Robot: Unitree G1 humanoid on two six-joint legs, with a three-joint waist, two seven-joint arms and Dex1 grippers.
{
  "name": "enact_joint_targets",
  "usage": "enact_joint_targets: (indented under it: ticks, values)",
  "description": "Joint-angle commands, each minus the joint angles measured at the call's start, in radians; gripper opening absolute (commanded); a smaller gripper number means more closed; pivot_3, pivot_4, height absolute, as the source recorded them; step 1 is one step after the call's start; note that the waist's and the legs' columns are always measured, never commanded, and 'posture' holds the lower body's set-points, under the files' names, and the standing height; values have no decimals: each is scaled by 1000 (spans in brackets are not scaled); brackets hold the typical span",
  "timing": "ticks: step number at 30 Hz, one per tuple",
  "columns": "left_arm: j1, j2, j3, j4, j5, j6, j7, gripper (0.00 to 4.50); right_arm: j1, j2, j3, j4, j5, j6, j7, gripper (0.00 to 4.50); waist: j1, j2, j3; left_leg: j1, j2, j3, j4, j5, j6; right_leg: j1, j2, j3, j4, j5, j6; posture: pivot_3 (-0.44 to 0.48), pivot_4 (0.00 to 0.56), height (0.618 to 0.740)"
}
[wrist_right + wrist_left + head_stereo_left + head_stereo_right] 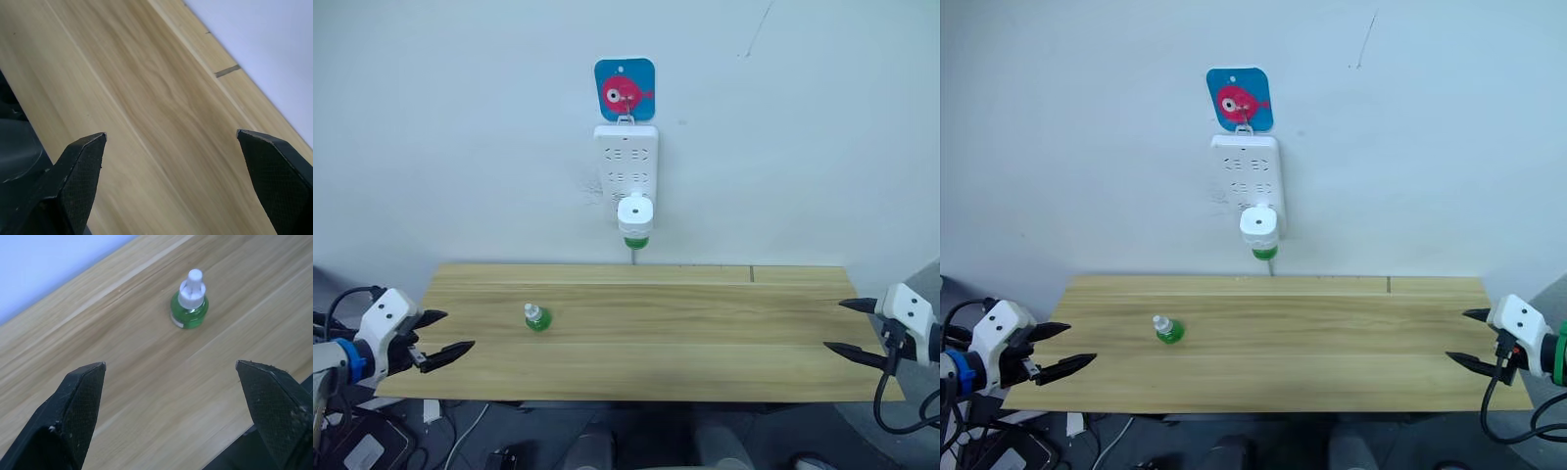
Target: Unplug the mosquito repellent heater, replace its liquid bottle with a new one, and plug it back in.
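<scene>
The white mosquito repellent heater [634, 214] is plugged into the lower end of a white power strip [626, 157] on the wall, with a green liquid bottle [635, 241] screwed in beneath it. A second green bottle with a white cap [537, 317] [190, 304] stands upright on the left part of the wooden table [705, 333]. My left gripper [443, 337] hovers open at the table's left edge, some way left of that bottle. My right gripper [848, 326] is open at the table's right edge, with nothing between its fingers.
A blue card with a pink fish [625, 90] hangs above the power strip. A thin cord [630, 257] drops from the strip behind the table. Cables and dark objects [372, 431] lie on the floor at the front left.
</scene>
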Motion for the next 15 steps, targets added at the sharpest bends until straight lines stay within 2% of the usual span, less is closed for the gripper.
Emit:
enact_joint_targets:
  ticks: [1,6,9,12,15]
  values:
    - [-27,-5,46,-58,-24,29,48,4500,10,28,-92,-143,73,61,-57,4460,0,0,0,0,0,0,0,0,0,0,0,0,0,0,0,9,118,734]
    - [-81,-32,38,-136,-61,113,95,4500,19,85,-145,-375,153,200,-154,4460,-1,0,0,0,0,-1,0,0,0,0,0,0,0,0,0,-26,123,734]
    - [-126,-45,15,-233,-113,195,94,4500,8,105,-174,-565,283,360,-227,4460,-3,0,0,-1,0,-1,0,0,0,0,0,0,0,0,0,-43,129,734]
    - [-233,-81,-15,-271,-150,258,127,4500,-43,116,-194,-685,448,522,-325,4460,-3,-1,1,-1,1,-1,0,0,0,0,0,-1,0,0,0,-59,134,734]
    - [-330,-111,-64,-300,-168,295,139,4500,-102,110,-199,-747,545,605,-388,4460,-3,-2,1,-1,0,-1,1,0,0,1,0,-1,0,0,1,-78,139,734]
